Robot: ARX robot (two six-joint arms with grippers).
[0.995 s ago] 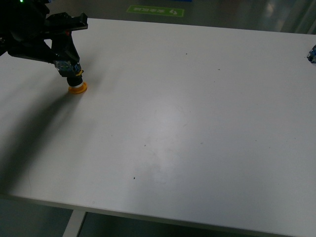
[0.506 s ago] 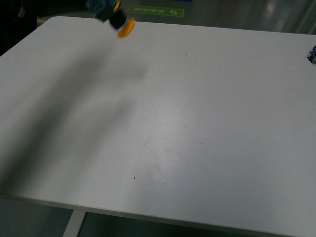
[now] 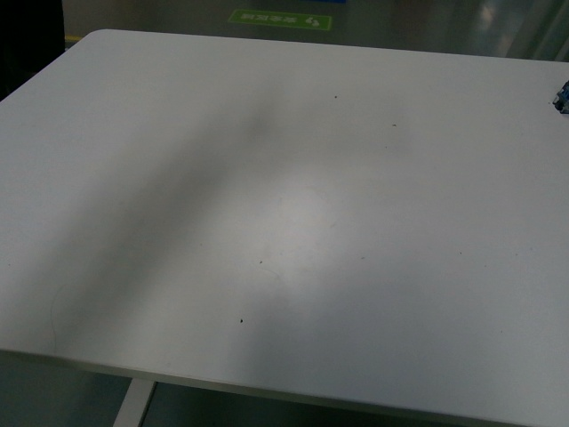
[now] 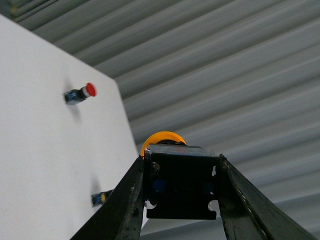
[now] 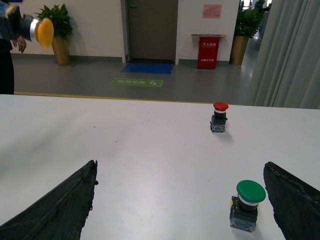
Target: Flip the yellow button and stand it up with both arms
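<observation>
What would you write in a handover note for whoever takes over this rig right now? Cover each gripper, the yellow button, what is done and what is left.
Left gripper: shut on the yellow button, clamping its contact block. It holds the button in the air above the table, cap pointing sideways.
Right gripper: open and empty, low over the table.
Done: button picked up.
Left: turn it over, probably with the right gripper's help, and stand it on the table.
Watch out: the red button and green button stand near the right gripper.
</observation>
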